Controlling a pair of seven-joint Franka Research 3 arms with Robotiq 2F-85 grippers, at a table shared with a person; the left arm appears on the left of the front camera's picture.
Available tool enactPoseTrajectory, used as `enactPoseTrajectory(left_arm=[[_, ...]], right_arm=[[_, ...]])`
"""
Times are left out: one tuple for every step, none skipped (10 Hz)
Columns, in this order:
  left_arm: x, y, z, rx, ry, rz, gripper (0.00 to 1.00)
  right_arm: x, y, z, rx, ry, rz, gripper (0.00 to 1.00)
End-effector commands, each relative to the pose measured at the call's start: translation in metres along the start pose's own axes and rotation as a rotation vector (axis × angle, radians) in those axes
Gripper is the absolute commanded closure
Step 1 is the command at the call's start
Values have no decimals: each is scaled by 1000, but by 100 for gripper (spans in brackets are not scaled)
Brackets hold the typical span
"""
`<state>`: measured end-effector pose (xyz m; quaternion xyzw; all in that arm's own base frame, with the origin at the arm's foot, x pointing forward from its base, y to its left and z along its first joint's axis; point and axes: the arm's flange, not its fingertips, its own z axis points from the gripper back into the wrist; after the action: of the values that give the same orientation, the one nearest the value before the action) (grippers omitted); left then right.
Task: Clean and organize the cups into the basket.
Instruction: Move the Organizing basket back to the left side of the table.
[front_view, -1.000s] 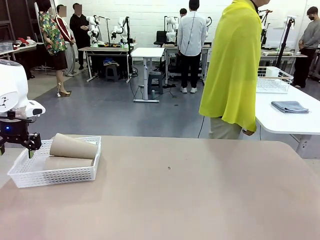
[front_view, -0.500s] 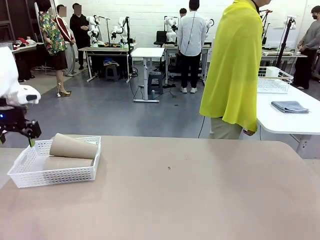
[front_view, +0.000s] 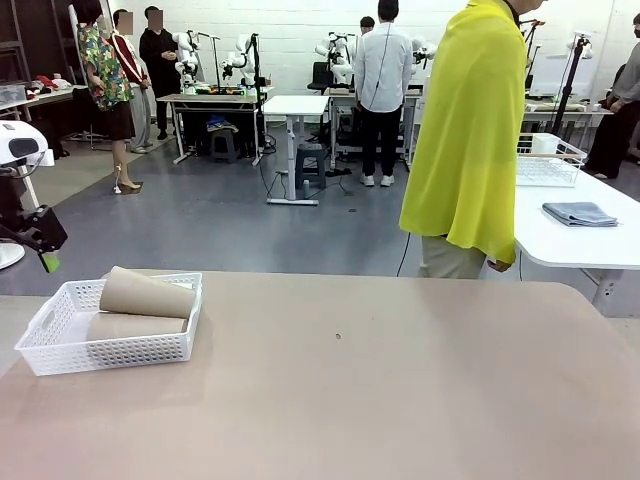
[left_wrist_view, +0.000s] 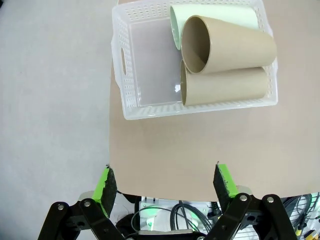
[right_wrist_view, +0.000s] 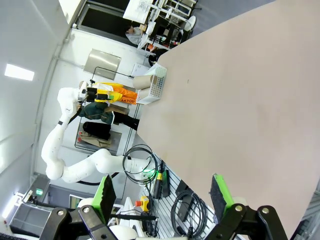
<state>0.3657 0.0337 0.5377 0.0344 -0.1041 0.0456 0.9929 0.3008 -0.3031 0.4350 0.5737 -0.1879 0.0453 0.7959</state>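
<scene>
- The left gripper (left_wrist_view: 166, 184) hangs high above the table's (front_view: 400, 380) left edge with its jaws spread wide and nothing between them, well apart from the load below.
- The basket (left_wrist_view: 145, 107) sits at the table's left end. It holds three cups lying on their sides: a mint green cup (left_wrist_view: 220, 17) against one wall, a brown cup (left_wrist_view: 227, 90) beside it, and another brown cup (left_wrist_view: 230, 45) stacked across both, probably because the floor fits only two.
- The person in yellow (front_view: 465, 130) stands at the far side, hands away from the table.
- The right gripper (right_wrist_view: 162, 192) is likewise released and empty, out beyond the table's edge; the sorting looks finished.
</scene>
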Motion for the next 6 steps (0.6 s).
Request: enactPoseTrajectory(left_arm=[[13, 2, -2, 17, -15, -3, 0], [13, 2, -2, 17, -15, -3, 0], [13, 2, -2, 17, -15, -3, 0], [13, 2, -2, 17, -15, -3, 0], [8, 1, -3, 4, -5, 3, 0], [10, 29, 9, -242, 55, -41, 0]], right_arm=[[-3, 1, -4, -3, -8, 7, 0], [-3, 1, -4, -3, -8, 7, 0], [-3, 1, -4, -3, -8, 7, 0], [-3, 1, -4, -3, -8, 7, 0], [-3, 1, -4, -3, -8, 7, 0], [-3, 1, -4, -3, -8, 7, 0]])
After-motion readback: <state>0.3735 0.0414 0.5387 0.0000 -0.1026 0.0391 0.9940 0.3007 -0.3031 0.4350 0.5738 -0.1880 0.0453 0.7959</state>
